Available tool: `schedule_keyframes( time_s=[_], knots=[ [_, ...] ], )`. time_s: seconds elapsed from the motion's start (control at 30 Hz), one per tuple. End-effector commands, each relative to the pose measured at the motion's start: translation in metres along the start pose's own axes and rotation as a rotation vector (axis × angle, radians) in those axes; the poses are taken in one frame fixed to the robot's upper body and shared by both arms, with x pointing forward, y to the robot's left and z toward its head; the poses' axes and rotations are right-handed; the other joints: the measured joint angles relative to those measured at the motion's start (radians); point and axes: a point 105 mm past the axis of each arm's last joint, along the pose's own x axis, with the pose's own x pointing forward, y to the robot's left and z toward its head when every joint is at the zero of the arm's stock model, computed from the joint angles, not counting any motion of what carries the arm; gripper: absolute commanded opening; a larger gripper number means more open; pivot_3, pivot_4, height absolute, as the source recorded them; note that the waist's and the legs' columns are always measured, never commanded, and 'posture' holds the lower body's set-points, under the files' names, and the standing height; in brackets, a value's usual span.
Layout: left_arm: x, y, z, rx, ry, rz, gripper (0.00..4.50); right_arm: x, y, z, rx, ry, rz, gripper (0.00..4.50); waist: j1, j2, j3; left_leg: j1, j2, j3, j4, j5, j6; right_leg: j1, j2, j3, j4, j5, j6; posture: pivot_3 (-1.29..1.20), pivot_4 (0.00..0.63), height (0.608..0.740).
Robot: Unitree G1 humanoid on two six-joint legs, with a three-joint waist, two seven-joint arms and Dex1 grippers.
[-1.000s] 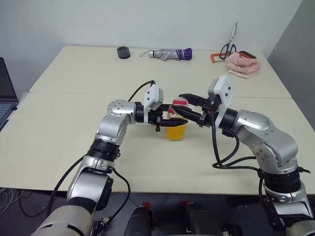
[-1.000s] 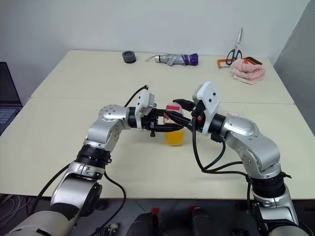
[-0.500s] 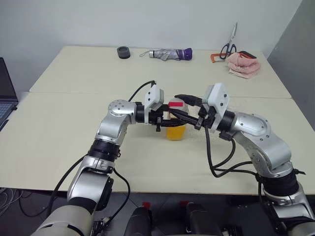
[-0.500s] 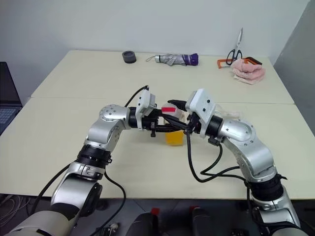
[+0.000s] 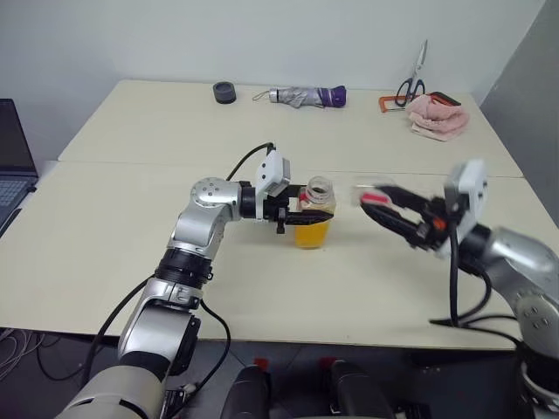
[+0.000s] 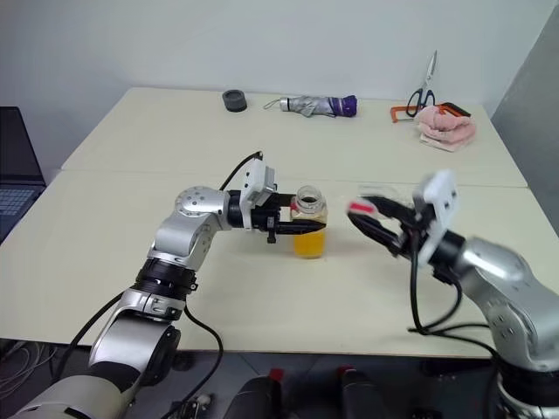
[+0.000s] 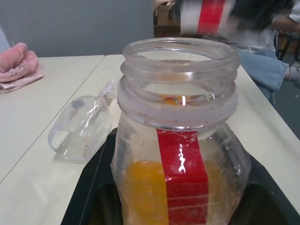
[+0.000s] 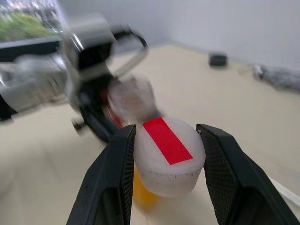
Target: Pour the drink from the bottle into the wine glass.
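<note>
The bottle (image 5: 313, 214) is held upright above the table, a red strip (image 7: 182, 173) down its side and its mouth (image 7: 180, 56) uncapped. The orange drink (image 5: 312, 234) fills its lower part. My left gripper (image 5: 307, 212) is shut on the bottle's body, reaching in level from the left. To the right of the bottle and apart from it, my right gripper (image 5: 371, 199) is shut on the red-and-white cap (image 8: 168, 154). The clear wine glass (image 7: 79, 129) lies on its side on the table beyond the bottle.
Along the table's far edge lie a dark tape roll (image 5: 224, 92), a folded umbrella (image 5: 306, 95), scissors (image 5: 410, 83) and a pink cloth (image 5: 434, 115). A laptop (image 5: 13, 148) sits at the far left. A seated person (image 7: 262, 51) is to the right of the table.
My right gripper has pulled away to the right and downward with the cap in it, leaving the bottle's mouth open. The left gripper and the bottle have stayed put.
</note>
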Motion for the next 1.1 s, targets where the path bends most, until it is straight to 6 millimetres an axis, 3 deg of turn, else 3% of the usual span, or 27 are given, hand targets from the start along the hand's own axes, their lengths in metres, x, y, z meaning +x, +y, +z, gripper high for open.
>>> schedule_keyframes(
  time_s=[0.03, 0.1, 0.17, 0.3, 0.4, 0.43, 0.6, 0.77, 0.97, 1.1],
  knots=[
    [0.000, 0.001, 0.018, 0.052, -0.052, 0.004, 1.90, -0.013, -0.019, -0.011, -0.052, 0.010, -0.130, 1.74, -0.003, 0.000, 0.000, 0.000, 0.000, 0.001, 0.000, 0.000, 0.000, 0.000, 0.000, 0.001, 0.000, 0.000, 0.000, 0.00, 0.150, 0.740],
    [-0.001, 0.001, 0.017, 0.049, -0.052, 0.007, 1.90, -0.025, -0.048, -0.048, -0.047, 0.093, -0.314, 1.74, -0.008, 0.000, 0.000, 0.002, 0.000, 0.002, 0.000, 0.000, 0.000, 0.000, 0.001, 0.003, 0.002, 0.000, 0.000, 0.00, 0.150, 0.740],
    [-0.001, 0.001, 0.017, 0.047, -0.053, 0.008, 1.90, -0.034, -0.063, -0.074, -0.026, 0.147, -0.413, 1.74, -0.009, 0.000, 0.000, 0.003, 0.001, 0.002, 0.000, 0.000, 0.000, 0.000, 0.002, 0.004, 0.003, 0.000, 0.000, 0.00, 0.150, 0.740],
    [-0.003, 0.002, 0.017, 0.046, -0.051, 0.020, 1.90, -0.048, -0.071, -0.107, 0.094, 0.218, -0.467, 3.03, -0.008, 0.001, 0.000, 0.003, 0.001, 0.003, 0.000, 0.000, 0.000, -0.001, 0.002, 0.005, 0.005, 0.000, 0.000, 0.00, 0.150, 0.740],
    [-0.006, 0.004, 0.016, 0.045, -0.048, 0.037, 1.90, -0.053, -0.065, -0.112, 0.076, 0.255, -0.424, 4.09, -0.006, 0.001, 0.000, 0.004, 0.000, 0.005, 0.001, 0.000, 0.000, -0.001, 0.002, 0.007, 0.006, 0.000, 0.000, 0.00, 0.150, 0.740],
    [-0.007, 0.005, 0.016, 0.044, -0.048, 0.046, 1.90, -0.053, -0.064, -0.109, 0.071, 0.251, -0.410, 4.45, -0.005, 0.001, 0.000, 0.004, 0.000, 0.005, 0.001, 0.000, 0.000, -0.001, 0.002, 0.007, 0.006, 0.000, 0.000, 0.00, 0.150, 0.740],
    [-0.017, 0.010, 0.014, 0.029, -0.051, 0.111, 1.90, -0.060, -0.056, -0.092, -0.032, 0.274, -0.320, 4.50, -0.005, 0.001, 0.000, 0.003, 0.000, 0.005, 0.001, 0.000, 0.000, -0.001, 0.002, 0.006, 0.005, 0.000, 0.000, 0.00, 0.150, 0.740],
    [-0.044, 0.029, 0.015, 0.014, -0.059, 0.285, 1.90, -0.050, -0.053, -0.048, -0.164, 0.224, -0.231, 4.50, -0.011, 0.001, 0.000, 0.004, 0.001, 0.006, 0.001, 0.000, 0.000, -0.001, 0.002, 0.007, 0.006, 0.000, 0.001, 0.00, 0.150, 0.740],
    [-0.102, 0.064, 0.006, 0.026, -0.009, 0.668, 1.90, 0.017, 0.015, 0.010, -0.159, 0.033, 0.153, 4.50, -0.025, 0.001, 0.000, 0.006, 0.003, 0.004, 0.001, 0.000, 0.000, -0.001, 0.004, 0.007, 0.008, 0.000, 0.001, 0.00, 0.150, 0.740],
    [-0.132, 0.071, -0.006, 0.027, 0.052, 0.827, 1.90, 0.055, 0.044, 0.029, -0.154, -0.043, 0.291, 4.50, -0.022, 0.000, 0.000, 0.005, 0.002, 0.003, 0.001, 0.000, 0.000, -0.001, 0.003, 0.006, 0.007, 0.000, 0.000, 0.00, 0.150, 0.740]
  ],
)
